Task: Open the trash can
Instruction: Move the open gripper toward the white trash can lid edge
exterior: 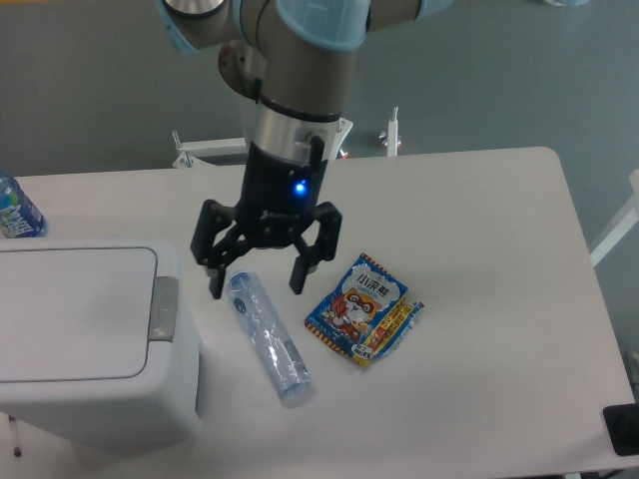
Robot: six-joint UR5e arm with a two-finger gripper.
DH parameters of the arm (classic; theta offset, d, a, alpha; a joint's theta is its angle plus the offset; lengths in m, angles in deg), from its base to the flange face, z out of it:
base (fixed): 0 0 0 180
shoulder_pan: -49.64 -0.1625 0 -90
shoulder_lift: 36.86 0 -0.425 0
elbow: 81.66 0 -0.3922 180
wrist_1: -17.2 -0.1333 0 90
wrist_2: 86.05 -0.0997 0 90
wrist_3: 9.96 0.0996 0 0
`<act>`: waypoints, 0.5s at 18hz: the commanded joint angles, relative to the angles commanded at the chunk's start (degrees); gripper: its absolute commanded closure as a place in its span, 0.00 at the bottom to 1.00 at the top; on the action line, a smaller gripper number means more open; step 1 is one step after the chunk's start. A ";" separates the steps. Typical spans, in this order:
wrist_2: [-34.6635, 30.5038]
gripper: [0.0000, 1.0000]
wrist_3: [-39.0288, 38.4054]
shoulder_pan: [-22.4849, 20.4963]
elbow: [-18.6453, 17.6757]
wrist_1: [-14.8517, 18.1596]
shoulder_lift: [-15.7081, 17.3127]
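Sitting at the left edge of the white table (479,200), the trash can (85,339) is a large boxy white bin with rounded corners, and its flat rectangular lid (70,311) lies closed and level on top. A grey push-button strip (165,307) runs along the lid's right edge, on the side facing the other items. Behind the bin, at the far left edge of the view, part of a blue-labelled water bottle (15,212) shows, cut off by the frame. Just right of the bin's button strip lies a clear plastic bottle (266,334) on its side, slanting away from the bin toward the near edge of the table. Above that bottle's upper end hangs the gripper (257,281), just right of the bin and not touching it; its two black fingers (302,264) are spread apart, one on each side of the bottle's upper end, holding nothing. A blue light glows on the gripper's body below the silver wrist of the arm (295,80). Farther right from the bin, beyond the bottle, a colourful snack packet (363,309) with a cartoon figure lies flat on the table, apart from the bottle.
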 joint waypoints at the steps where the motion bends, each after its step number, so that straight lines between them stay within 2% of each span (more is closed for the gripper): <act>1: 0.00 0.00 0.00 0.09 0.00 0.00 -0.09; 9: -0.09 0.00 -0.35 1.50 -0.18 0.00 -1.05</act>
